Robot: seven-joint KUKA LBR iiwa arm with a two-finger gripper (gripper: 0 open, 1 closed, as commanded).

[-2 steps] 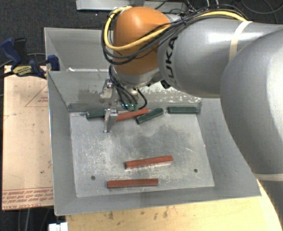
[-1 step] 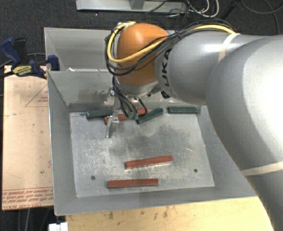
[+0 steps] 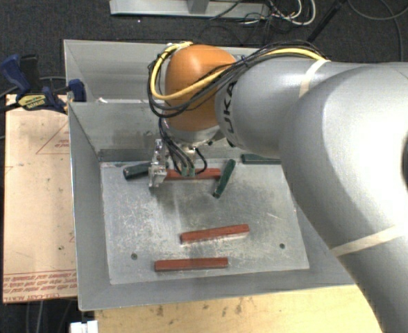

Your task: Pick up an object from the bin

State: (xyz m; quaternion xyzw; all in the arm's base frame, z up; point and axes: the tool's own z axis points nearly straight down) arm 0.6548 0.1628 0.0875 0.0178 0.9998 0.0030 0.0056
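Scuffed grey bin (image 3: 138, 217), dark carpet (image 3: 44, 12) around. Gripper (image 3: 157, 174) is parked low at the back between a dark pen (image 3: 135, 171) and a red stick (image 3: 202, 175); open or closed can't be told. Two red bars (image 3: 214, 234) are laid near the front.

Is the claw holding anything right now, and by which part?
Cannot tell. The claw is down between the dark green cylinder and the left end of the thin red flat stick.

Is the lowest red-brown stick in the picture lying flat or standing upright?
Lying flat: the red-brown stick rests with its whole length along the bin floor.
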